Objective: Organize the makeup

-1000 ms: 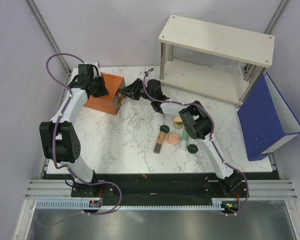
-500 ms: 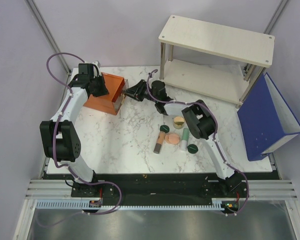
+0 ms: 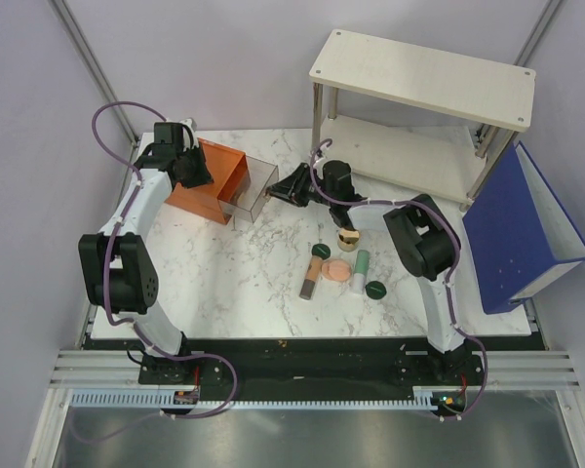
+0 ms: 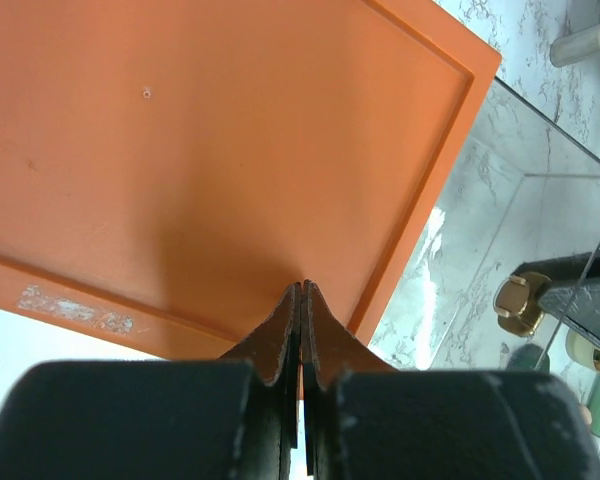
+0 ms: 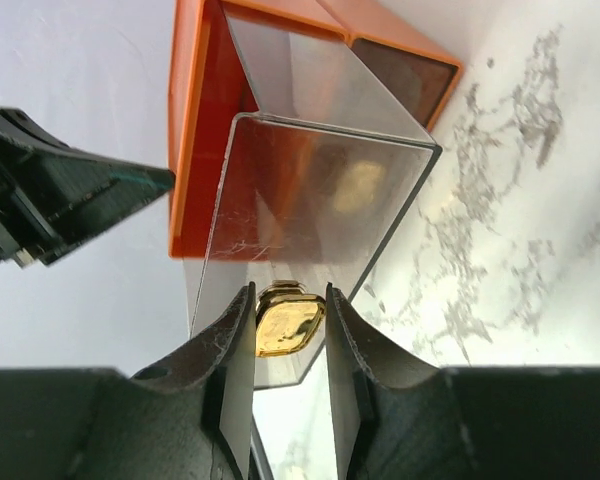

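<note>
The right tool (image 5: pixel 290 330) pinches the gold knob (image 5: pixel 290 318) of the clear drawer (image 5: pixel 320 190), which stands partly out of the orange box (image 5: pixel 195 150). The left tool (image 4: pixel 301 300), fingers pressed together, touches the box's top. The makeup (image 3: pixel 337 269) lies clustered on the counter (image 3: pixel 224 273), apart from the drawer.

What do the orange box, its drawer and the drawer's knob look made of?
Orange box: opaque plastic by the look, with a smooth matte face and a moulded raised border.
Drawer: clear rigid plastic, probably acrylic. It is see-through, with fine scratches.
Knob: shiny gold, either metal or metallised plastic. The reflections cannot settle which.
</note>
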